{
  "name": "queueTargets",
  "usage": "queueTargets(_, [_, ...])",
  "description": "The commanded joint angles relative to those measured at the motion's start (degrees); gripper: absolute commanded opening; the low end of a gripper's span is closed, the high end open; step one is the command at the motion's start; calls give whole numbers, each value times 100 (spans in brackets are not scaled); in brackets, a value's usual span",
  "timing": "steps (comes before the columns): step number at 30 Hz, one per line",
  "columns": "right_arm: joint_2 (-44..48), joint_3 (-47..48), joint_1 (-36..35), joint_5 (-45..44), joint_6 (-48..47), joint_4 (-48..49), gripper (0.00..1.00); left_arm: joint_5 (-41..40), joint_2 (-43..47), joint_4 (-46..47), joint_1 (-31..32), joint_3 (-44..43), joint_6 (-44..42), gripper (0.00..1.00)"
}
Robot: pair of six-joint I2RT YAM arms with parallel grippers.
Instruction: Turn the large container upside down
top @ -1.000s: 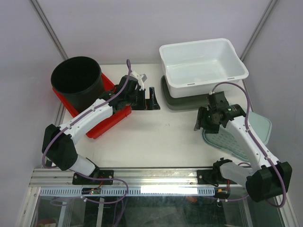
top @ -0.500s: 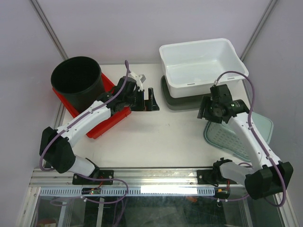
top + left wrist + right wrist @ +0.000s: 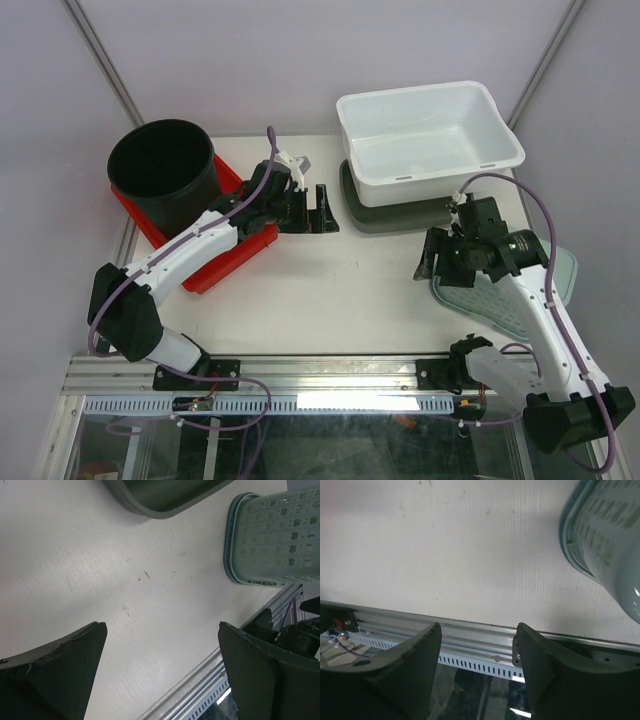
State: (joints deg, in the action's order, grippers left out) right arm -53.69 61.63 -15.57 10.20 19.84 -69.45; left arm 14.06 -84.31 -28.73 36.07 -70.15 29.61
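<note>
You can see little of the red tray: the black bucket stands on its far part, and the left arm crosses its near right side. The bucket's inside is too dark to read. The dark green tray shows only as a near edge under the white tub, and the left wrist view cuts it off at the top. The right arm hides a strip of the teal basket, and both wrist views crop that basket at the right edge.

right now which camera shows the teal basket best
Top external: it shows most of the teal basket outline from above, though the right arm crosses its middle. The left wrist view shows one perforated end, cropped by the frame. The right wrist view catches only a corner.
</note>
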Motion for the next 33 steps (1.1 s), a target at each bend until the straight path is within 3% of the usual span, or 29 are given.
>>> queueTargets(1, [-164, 1, 10, -817, 403, -228, 65, 185, -104, 324, 71, -245, -38, 99])
queueTargets(8, [-1073, 50, 169, -2461, 600, 754, 65, 257, -128, 328, 79, -271, -80, 99])
queueTargets(13, [-1424, 272, 944, -3190, 603, 1701, 63, 205, 5, 329, 74, -224, -45, 99])
queueTargets(18, [-1256, 328, 1634, -2928, 748, 2181, 62, 158, 109, 316, 76, -131, -19, 99])
queueTargets(23, [-1039, 148, 1643, -2415, 603, 2070, 62, 112, 90, 315, 80, -86, 1, 99])
queueTargets(33, [-33, -210, 1640, -1127, -719, 2062, 63, 167, -118, 322, 82, -243, -11, 99])
